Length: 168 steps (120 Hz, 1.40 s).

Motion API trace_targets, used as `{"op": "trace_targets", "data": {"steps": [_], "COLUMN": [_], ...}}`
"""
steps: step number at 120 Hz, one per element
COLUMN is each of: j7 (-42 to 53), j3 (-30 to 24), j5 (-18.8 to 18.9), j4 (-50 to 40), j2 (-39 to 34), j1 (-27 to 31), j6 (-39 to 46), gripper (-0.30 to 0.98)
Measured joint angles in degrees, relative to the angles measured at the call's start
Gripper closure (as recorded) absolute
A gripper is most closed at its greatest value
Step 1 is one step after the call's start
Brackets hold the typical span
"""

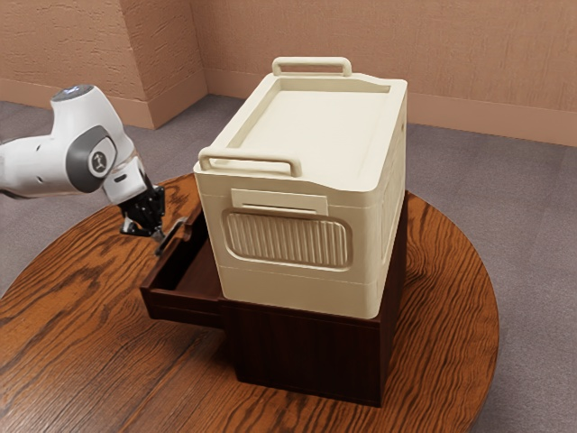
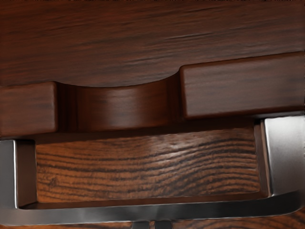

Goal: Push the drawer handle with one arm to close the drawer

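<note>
Grey metal drawer handle (image 2: 105, 214) lies just beside the gripper (image 1: 144, 227).

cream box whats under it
A dark wooden cabinet is under the cream box. The part of the cabinet's top beneath the box is covered and can't be seen.

Wood tbl (image 1: 81, 343), prob. round; dk brown drawer cab. (image 1: 306, 352) on it.
</note>
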Motion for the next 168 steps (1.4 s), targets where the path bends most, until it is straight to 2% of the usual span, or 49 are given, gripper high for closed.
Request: {"op": "trace_targets", "data": {"steps": [37, 113, 168], "j7": [1.1, 2.2, 2.6], "j3": [-3.7, -6.7, -8.6], "j5": [-3.5, -7.8, -10.0], "j4": [0.0, 0.0, 0.8], "j2": [0.4, 1.0, 1.5], "j1": [1.5, -7.1, -4.2], "j6": [0.1, 0.5, 1.0], "gripper": [0.79, 0.79, 0.79]}}
